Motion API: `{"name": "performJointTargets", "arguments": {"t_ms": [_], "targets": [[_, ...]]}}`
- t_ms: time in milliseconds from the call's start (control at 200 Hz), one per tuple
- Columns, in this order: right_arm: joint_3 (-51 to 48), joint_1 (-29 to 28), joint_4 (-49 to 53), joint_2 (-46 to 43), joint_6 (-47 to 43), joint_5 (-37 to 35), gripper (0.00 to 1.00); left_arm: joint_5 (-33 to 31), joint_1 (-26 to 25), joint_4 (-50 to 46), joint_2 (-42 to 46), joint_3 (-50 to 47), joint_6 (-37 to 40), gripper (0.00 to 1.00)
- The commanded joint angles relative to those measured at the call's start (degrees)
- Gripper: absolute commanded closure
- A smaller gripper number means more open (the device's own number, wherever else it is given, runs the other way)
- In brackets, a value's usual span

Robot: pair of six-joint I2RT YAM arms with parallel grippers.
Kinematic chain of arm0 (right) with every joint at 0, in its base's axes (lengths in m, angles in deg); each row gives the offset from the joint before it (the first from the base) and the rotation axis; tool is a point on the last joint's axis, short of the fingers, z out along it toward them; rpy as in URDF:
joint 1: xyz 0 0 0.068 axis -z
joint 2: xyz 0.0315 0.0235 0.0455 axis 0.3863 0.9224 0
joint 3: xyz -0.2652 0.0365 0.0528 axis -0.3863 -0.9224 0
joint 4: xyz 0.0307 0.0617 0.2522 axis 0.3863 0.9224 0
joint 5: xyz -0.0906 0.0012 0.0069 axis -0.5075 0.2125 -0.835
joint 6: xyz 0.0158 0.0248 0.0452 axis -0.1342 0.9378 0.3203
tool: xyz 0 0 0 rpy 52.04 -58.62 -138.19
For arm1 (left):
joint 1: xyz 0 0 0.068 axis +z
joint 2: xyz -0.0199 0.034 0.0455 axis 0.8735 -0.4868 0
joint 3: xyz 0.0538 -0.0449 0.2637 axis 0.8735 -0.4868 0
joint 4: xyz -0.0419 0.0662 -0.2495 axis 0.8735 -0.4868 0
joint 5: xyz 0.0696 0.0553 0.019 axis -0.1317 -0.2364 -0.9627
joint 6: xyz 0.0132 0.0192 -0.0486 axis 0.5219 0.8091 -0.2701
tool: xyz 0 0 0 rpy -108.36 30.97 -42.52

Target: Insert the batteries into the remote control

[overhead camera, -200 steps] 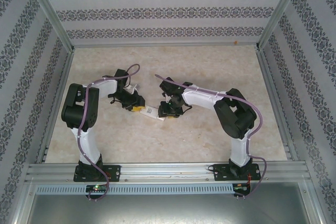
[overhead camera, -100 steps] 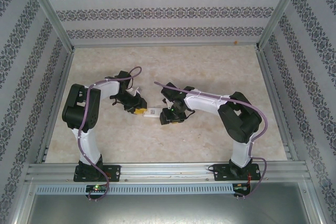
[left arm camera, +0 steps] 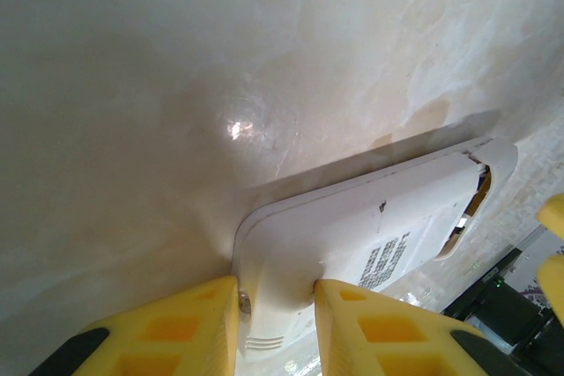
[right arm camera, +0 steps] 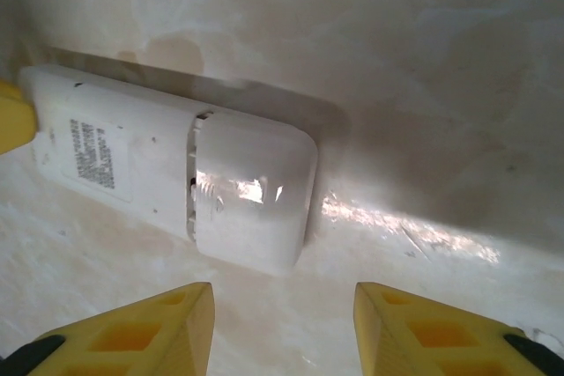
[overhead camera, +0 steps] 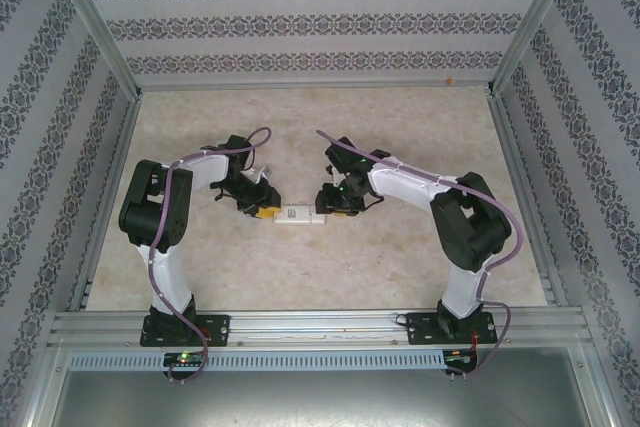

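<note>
Remote control (overhead camera: pixel 300 215): lay flat on the table (overhead camera: pixel 400 137), between the two arms, back face up, printed label showing.
Long axis: ran left to right across the table, one end toward each gripper.
Left gripper (overhead camera: pixel 262 209): pinched the remote control's left end, yellow fingers (left arm camera: pixel 207 314) pressed against both sides of that narrow end. Pinned, and tidily.
Right gripper (overhead camera: pixel 335 205): spread wide, nothing between its fingers (right arm camera: pixel 150 328); hovered just off the right end, not touching.
Battery cover (right arm camera: pixel 251 200): sat on the right-hand end, the end nearest the right gripper; showed a dark gap along its seam and looked not fully seated.
Batteries: under that cover or not, could not be told.
Bearing from the right gripper: lay ahead and a touch to the left of the gap between the fingers, cover end first, long axis leading away toward the left gripper.
Nearer arm for the cover: the right one, plainly; the left served as the clamp.
Coming move, as a guess: called for a push or pull on the cover along that long axis, braced against the left gripper's hold.
</note>
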Motion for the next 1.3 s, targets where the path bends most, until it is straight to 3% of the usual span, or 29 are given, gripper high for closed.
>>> {"name": "performJointTargets", "arguments": {"t_ms": [0, 430, 610, 714, 874, 1064, 1189, 1294], "targets": [[2.4, -0.6, 0.6, 3.0, -0.1, -0.5, 0.55, 1.1, -2.0, -1.5, -1.0, 1.1, -0.5, 0.70], [6.0, -2.7, 5.6, 9.6, -3.7, -4.0, 0.67, 1.3, -2.8, -1.4, -1.4, 1.6, -0.2, 0.70], [6.3, -4.4, 4.9, 11.4, -2.8, -1.5, 0.71, 1.5, -4.0, -0.8, -2.1, 2.3, -0.9, 0.70], [8.1, -4.9, 2.1, 10.1, -0.7, 4.3, 0.73, 1.5, -4.8, 0.6, -2.1, 2.3, -2.2, 0.70], [11.5, -6.1, -1.5, 8.5, 2.9, 8.3, 0.69, 0.7, -6.0, 2.3, -2.5, 2.9, -4.0, 0.70], [9.0, -4.1, 4.7, 3.2, -1.9, -2.9, 0.54, -6.6, -5.5, 1.6, 0.3, 3.0, -4.6, 0.58], [5.8, -2.2, 4.5, -1.4, -10.0, -7.4, 0.43, -10.7, -4.3, 0.6, 2.9, 2.7, -4.6, 0.51], [6.7, -2.7, 4.9, -1.6, -21.6, -10.3, 0.28, -13.2, -3.5, 0.2, 5.9, 1.8, -4.9, 0.37]]}}
